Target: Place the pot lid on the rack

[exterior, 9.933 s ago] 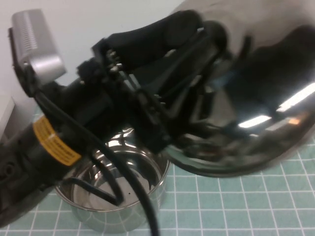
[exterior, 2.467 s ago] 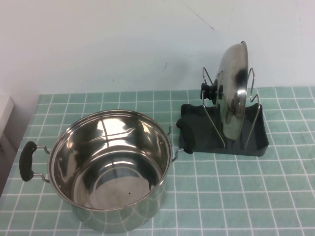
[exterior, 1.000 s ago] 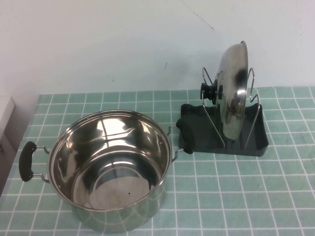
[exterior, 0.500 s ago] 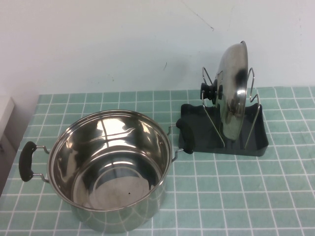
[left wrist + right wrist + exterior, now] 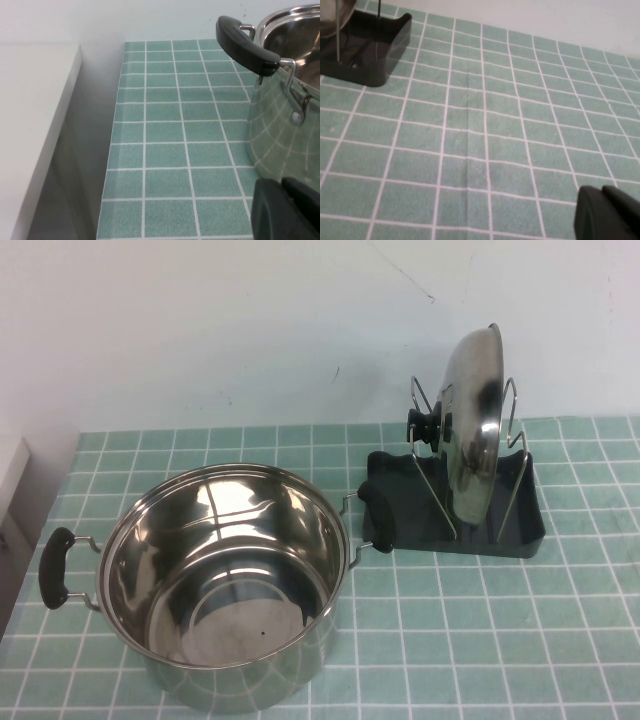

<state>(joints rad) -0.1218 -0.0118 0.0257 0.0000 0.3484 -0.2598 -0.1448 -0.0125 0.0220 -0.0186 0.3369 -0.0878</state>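
The pot lid stands on edge in the rack, held nearly upright between the two bent silver wire loops, its black knob pointing toward the robot's left and its shiny dome catching dark reflections. The rack sits at the far right of the green-tiled tabletop, close to the white wall; one dark corner of it also shows in the right wrist view, with a thin wire rising from it. Just to the rack's left stands the open steel pot, empty, its right black handle just beside the rack's near-left corner and its left black handle out toward the tabletop's edge. The left gripper is closed and holds nothing; it sits low by the pot's outer wall at the left side of the tabletop, where the pot's handle shows above it. The right gripper is likewise closed and empty, low over bare tiles, well apart from the rack. Neither arm shows in the high view.
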